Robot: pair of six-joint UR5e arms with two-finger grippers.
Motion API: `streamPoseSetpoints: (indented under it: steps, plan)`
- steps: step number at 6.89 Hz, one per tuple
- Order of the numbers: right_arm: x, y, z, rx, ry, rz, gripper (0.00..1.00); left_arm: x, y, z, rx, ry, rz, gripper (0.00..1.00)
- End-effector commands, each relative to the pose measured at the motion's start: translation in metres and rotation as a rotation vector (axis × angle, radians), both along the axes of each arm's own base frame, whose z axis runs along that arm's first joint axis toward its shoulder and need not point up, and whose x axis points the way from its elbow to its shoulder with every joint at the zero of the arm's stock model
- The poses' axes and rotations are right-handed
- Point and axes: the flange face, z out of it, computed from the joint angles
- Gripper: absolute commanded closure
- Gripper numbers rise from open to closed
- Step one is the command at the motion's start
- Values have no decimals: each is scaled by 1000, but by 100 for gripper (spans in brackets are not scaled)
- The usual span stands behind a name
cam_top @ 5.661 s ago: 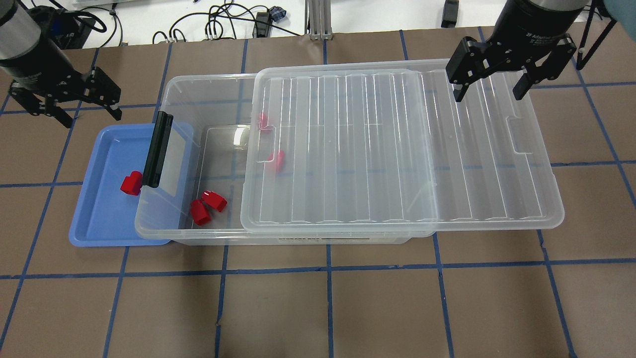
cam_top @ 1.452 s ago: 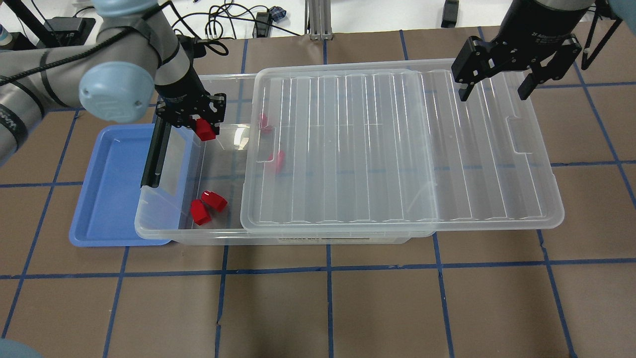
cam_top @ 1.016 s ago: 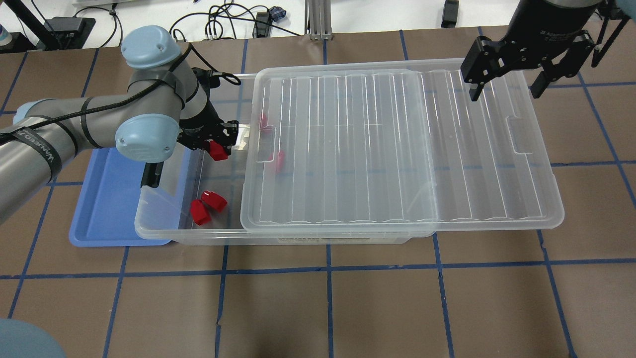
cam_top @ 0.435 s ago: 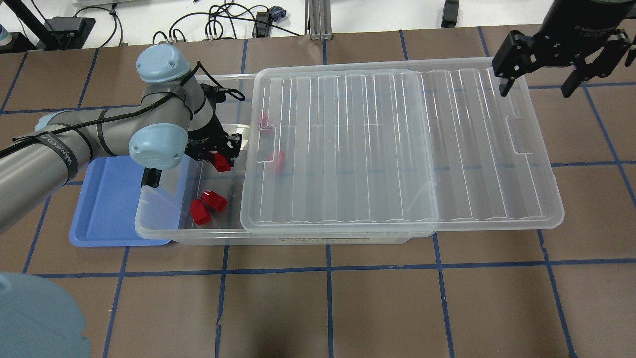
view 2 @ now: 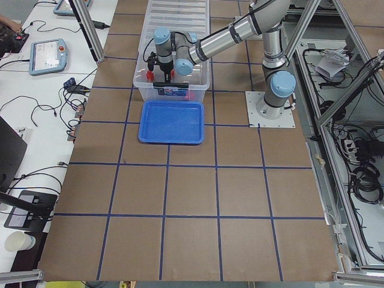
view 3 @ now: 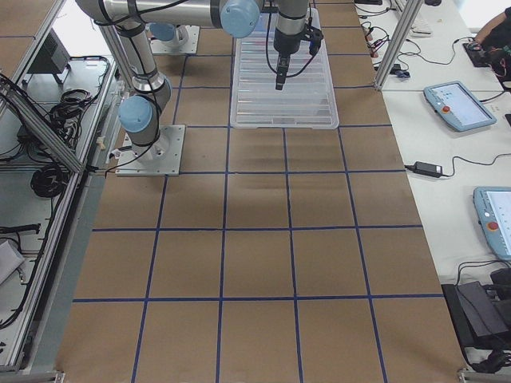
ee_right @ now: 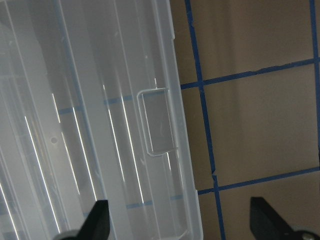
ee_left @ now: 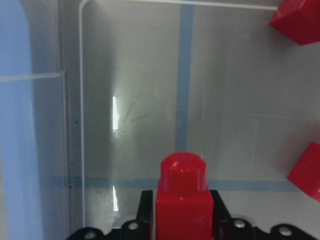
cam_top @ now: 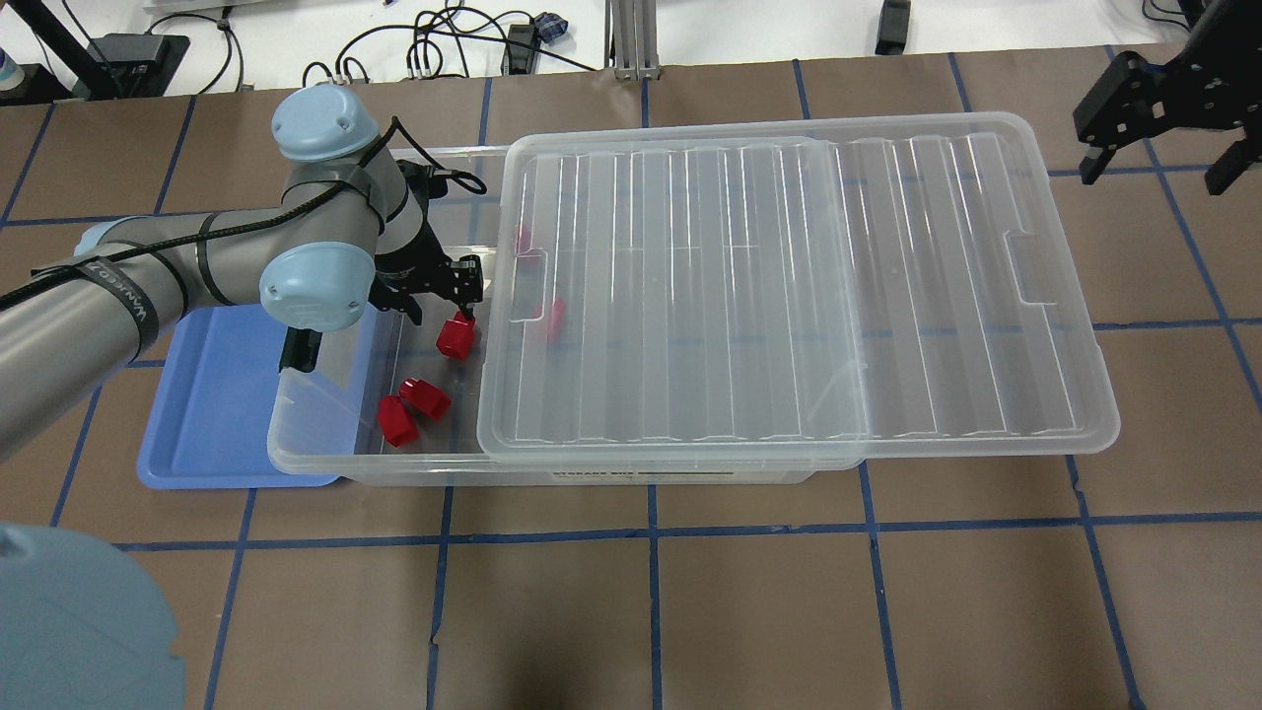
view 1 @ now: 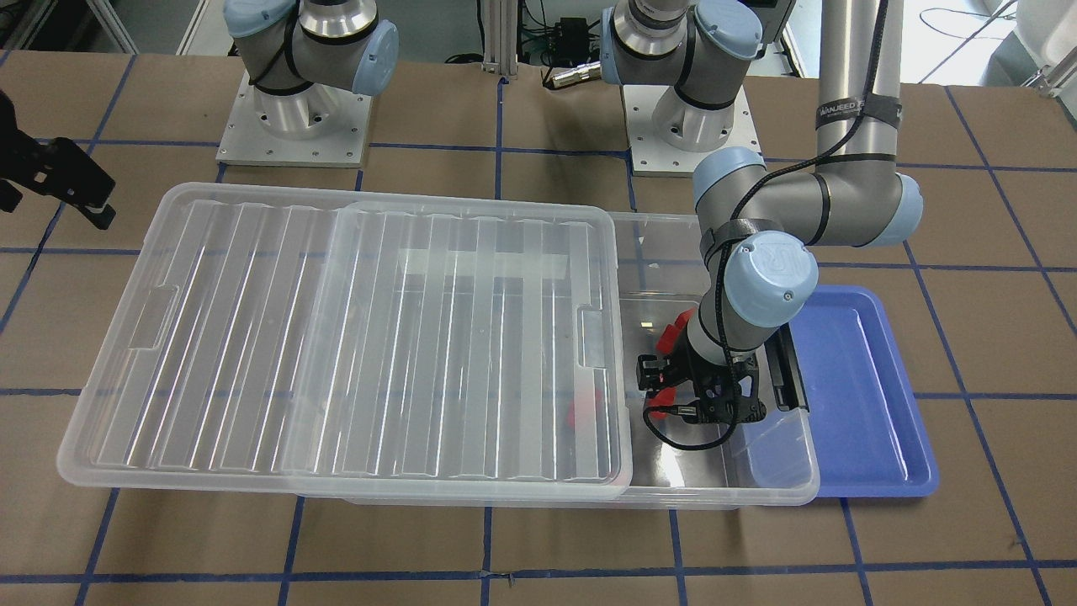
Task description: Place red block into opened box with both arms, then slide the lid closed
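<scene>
A table (cam_top: 651, 611) faced in brown board is seen, ruled into squares by blue tape lines (cam_top: 651, 537). Along one long side a white bench (cam_top: 276, 35) is set, strewn with black cables (cam_top: 434, 49), and an aluminium post (cam_top: 624, 35) is fixed at its edge. On the bench, control tablets (view 2: 47, 56), a paper cup (view 2: 16, 241) and a black panel on a stand (view 2: 9, 150) are placed. Along the opposite side, aluminium framing (view 3: 48, 120) is mounted, with cable bundles (view 2: 360, 174) hung behind it. Everything is evenly lit.
</scene>
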Motion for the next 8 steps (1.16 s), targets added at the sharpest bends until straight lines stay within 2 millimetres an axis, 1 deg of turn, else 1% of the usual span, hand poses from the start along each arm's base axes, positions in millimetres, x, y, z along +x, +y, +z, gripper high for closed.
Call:
streamPoseSetpoints:
  steps: [1, 2, 3, 4, 5, 6, 7, 8]
  plan:
    - [-60, -5, -27, -12, 6, 57, 0, 0, -6, 41, -46, -2, 2, 0]
    - [-85, 4, -50, -7, 0, 56, 0, 2, -6, 64, -16, 1, 4, 0]
    - [-87, 8, -70, -20, 6, 97, 0, 2, -5, 87, 9, -1, 5, 0]
    - [-85, 9, -95, -40, 17, 103, 0, 1, -1, 117, 25, -3, 4, 0]
    - [-85, 12, -122, -47, 20, 100, 0, -8, 5, 148, 36, -5, 7, 0]
    - [-83, 16, -137, -36, 13, 100, 0, -13, 18, 188, 48, -7, 5, 0]
    - [-82, 17, -141, -32, 4, 99, 0, -16, 29, 224, 29, -7, 4, 0]
    - [-78, 18, -143, -29, 0, 102, 0, -17, 48, 249, 7, -7, -1, 0]
